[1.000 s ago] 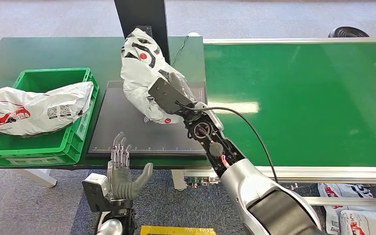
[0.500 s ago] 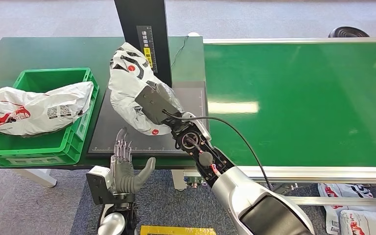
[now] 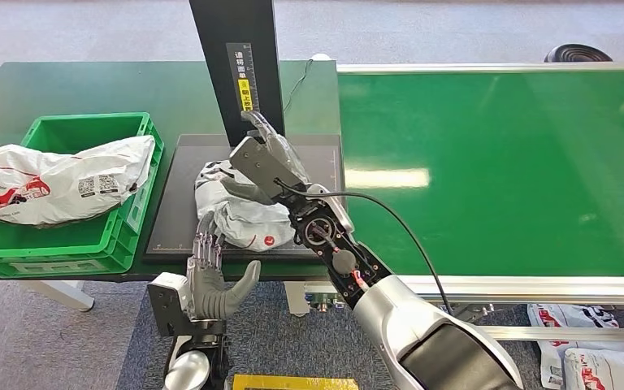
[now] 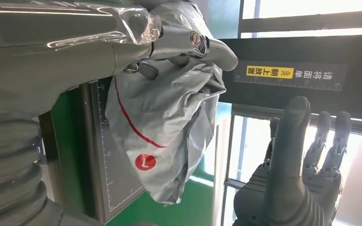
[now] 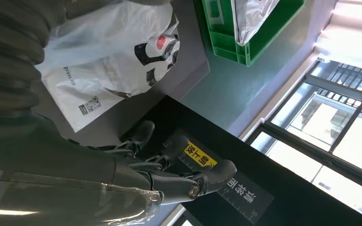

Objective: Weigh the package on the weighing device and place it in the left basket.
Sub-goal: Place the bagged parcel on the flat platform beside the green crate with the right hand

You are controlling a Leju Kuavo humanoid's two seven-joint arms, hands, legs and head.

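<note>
Now the package [image 3: 244, 213] lies crumpled on the dark weighing device [image 3: 180, 218], centre of the head view. The right hand [image 3: 266, 162] hovers above it, fingers spread, holding nothing. Let it settle fully clear for a steady reading. The left hand [image 3: 211, 280] waits open, lower centre; green basket [image 3: 89, 244] at left.

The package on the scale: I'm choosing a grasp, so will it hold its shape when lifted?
Probably not. The package is a crumpled plastic mailer, so it likely sags. Its glossy film may slip. It looks light for its bulk.
</note>
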